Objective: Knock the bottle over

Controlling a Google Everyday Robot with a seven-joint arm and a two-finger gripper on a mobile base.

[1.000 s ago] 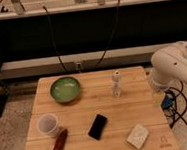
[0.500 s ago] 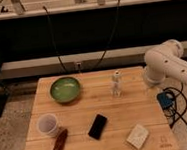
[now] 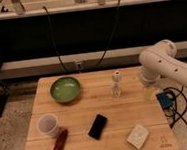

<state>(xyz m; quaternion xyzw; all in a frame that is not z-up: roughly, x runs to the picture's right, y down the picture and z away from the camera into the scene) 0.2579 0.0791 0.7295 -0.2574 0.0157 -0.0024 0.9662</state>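
Observation:
The bottle [image 3: 117, 84] is small and clear with a whitish cap. It stands upright on the wooden table [image 3: 118, 132], right of centre near the back. My white arm [image 3: 161, 62] reaches in from the right and bends down toward the table. My gripper [image 3: 148, 90] hangs below the arm's end, high above the table's right side. It is to the right of the bottle and apart from it.
A green bowl [image 3: 65, 88] sits at the back left. A white cup [image 3: 48, 125] and a reddish-brown object [image 3: 60, 142] are at the front left. A black phone [image 3: 98, 126] lies in the middle and a white packet [image 3: 138, 136] at the front right. A blue device with cables [image 3: 165, 101] is at the right edge.
My arm has swung left across the table's right side, bringing the gripper closer to the bottle. The bottle and the other things have not moved.

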